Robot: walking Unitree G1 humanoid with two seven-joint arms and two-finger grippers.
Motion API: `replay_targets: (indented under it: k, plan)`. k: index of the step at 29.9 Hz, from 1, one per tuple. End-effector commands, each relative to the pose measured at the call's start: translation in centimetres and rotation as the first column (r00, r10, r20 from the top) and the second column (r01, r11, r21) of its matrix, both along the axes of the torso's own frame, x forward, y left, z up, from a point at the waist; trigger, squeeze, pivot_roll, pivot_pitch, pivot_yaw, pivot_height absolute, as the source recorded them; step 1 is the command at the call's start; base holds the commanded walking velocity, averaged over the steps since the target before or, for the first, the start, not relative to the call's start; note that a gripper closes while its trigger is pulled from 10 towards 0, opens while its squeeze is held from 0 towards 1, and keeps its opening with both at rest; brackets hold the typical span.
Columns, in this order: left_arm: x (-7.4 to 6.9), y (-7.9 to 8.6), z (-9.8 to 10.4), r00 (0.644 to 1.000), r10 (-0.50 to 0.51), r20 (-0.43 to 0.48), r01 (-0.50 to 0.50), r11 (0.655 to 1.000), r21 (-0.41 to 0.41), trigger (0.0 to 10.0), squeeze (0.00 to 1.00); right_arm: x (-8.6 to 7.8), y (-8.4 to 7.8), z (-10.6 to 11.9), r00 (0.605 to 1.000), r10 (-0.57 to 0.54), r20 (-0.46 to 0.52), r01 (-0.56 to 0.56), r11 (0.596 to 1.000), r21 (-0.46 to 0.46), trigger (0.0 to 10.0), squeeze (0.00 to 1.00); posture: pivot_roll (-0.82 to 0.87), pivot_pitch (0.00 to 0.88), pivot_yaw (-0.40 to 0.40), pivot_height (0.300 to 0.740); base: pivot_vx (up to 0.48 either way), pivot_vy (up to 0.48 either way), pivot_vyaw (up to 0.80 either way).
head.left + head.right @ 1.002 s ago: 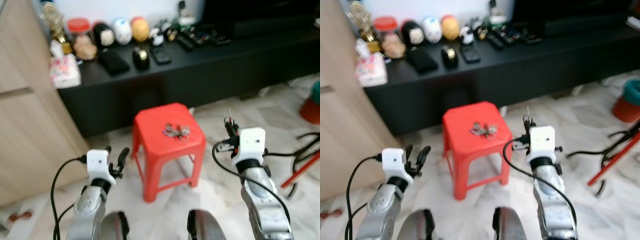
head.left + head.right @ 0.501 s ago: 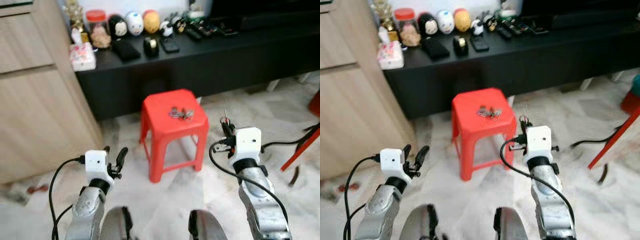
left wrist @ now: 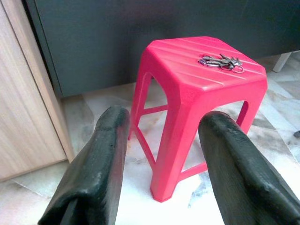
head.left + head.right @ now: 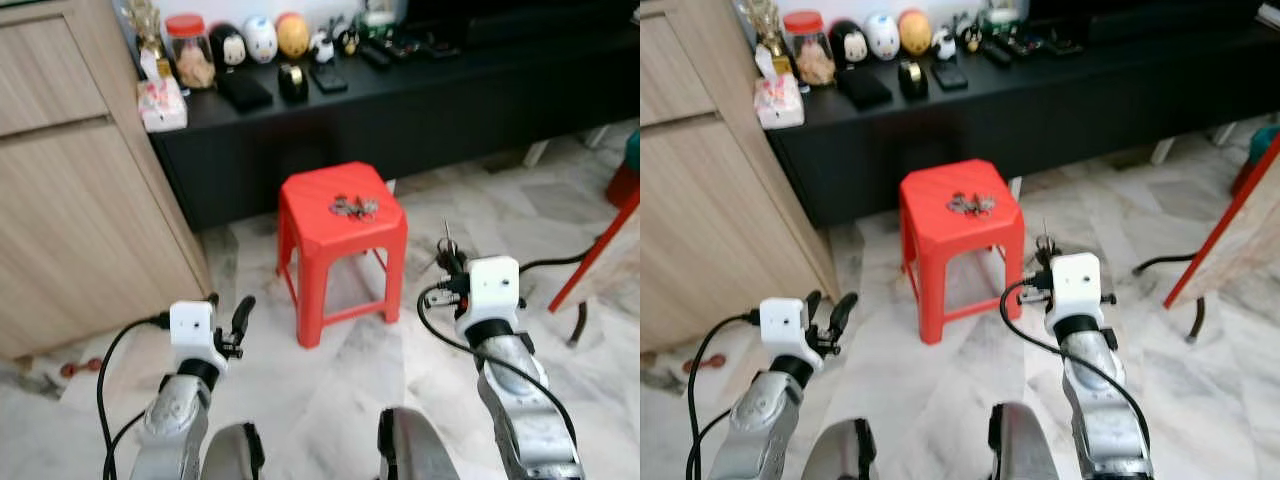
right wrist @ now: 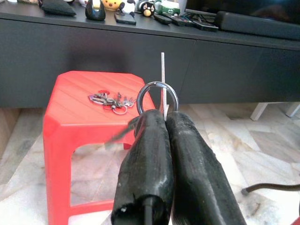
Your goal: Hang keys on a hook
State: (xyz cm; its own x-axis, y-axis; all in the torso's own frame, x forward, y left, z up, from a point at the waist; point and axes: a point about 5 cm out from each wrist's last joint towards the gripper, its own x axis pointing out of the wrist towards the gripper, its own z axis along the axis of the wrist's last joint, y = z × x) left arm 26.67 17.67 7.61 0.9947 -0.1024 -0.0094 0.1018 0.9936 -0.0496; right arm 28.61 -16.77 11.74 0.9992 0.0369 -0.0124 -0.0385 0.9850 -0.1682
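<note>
Marble floor [image 4: 330, 400] spreads out underfoot, with a long black bench [image 4: 400, 90] at twelve o'clock carrying jars, figurines and remotes, and a wooden cabinet [image 4: 70, 190] at ten. From the head camera, a red stool [image 4: 342, 212] stands dead ahead, and the keys [image 4: 354, 207] lie in a loose bunch on its seat, toward the one o'clock corner. Left pincer [image 4: 230, 305] hovers at eight o'clock, right pincer [image 4: 447, 262] at four, both well short of the stool.

Left wrist view: the fingers [image 3: 101, 159] are spread wide with nothing between them, and the stool's legs and ribbed seat show plainly.

Right wrist view: the fingers [image 5: 150, 154] are pressed together on a metal ring [image 5: 157, 96] with a thin pin rising from it, a detail the head camera barely resolves.

My read: the keys are light, hard, jangly and slippery, sitting flat on smooth plastic; pinching the ring or the thickest cluster looks safest.
</note>
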Motion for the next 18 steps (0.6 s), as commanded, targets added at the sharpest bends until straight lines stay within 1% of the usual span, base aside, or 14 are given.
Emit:
replay_targets:
  k: [1, 10, 12, 13, 16, 17, 18]
  plan:
    - [0.04, 0.05, 0.16, 1.0, 0.002, 0.0, -0.002, 1.0, -0.005, 10.0, 0.0, 0.14, 0.11, 0.48, 1.0, 0.006, 0.013, -0.006, 1.0, 0.009, 10.0, 0.0, -0.13, 0.083, -0.01, 0.601, 0.0, 0.0, 0.0]
    - [0.07, -0.03, 0.17, 1.0, -0.003, 0.0, 0.003, 1.0, -0.003, 10.0, 0.0, 0.13, 0.25, 0.7, 1.0, 0.023, 0.018, -0.023, 1.0, 0.009, 10.0, 0.0, -0.13, 0.081, -0.01, 0.601, 0.0, 0.0, 0.0]
    - [0.08, -0.09, 0.17, 1.0, -0.005, 0.0, 0.005, 1.0, -0.003, 10.0, 0.0, 0.16, 0.15, 0.54, 1.0, 0.019, 0.003, -0.019, 1.0, 0.009, 10.0, 0.0, -0.13, 0.078, -0.012, 0.616, 0.0, 0.0, 0.0]
    - [0.1, -0.09, 0.19, 1.0, -0.005, 0.0, 0.005, 1.0, -0.003, 10.0, 0.0, 0.2, 0.13, 0.47, 1.0, 0.02, -0.004, -0.02, 1.0, 0.009, 10.0, 0.0, -0.13, 0.077, -0.012, 0.631, 0.0, 0.0, 0.0]
    - [0.15, -0.1, 0.23, 1.0, -0.006, 0.001, 0.006, 1.0, -0.003, 10.0, 0.0, 0.28, 0.12, 0.34, 0.999, 0.029, -0.021, -0.029, 1.0, 0.003, 10.0, 0.0, -0.13, 0.072, -0.011, 0.646, 0.0, 0.0, 0.0]
    - [0.21, -0.1, 0.27, 1.0, -0.007, 0.003, 0.007, 1.0, -0.002, 10.0, 0.0, 0.35, 0.22, 0.27, 0.998, 0.047, -0.033, -0.047, 0.999, 0.0, 10.0, 0.0, -0.13, 0.07, -0.012, 0.651, 0.0, 0.0, 0.0]
    - [0.32, -0.07, 0.36, 1.0, -0.008, 0.006, 0.008, 1.0, 0.0, 10.0, 0.0, 0.49, 0.53, 0.1, 0.994, 0.09, -0.062, -0.091, 0.996, -0.006, 10.0, 0.0, -0.13, 0.068, -0.011, 0.661, 0.0, 0.0, 0.0]
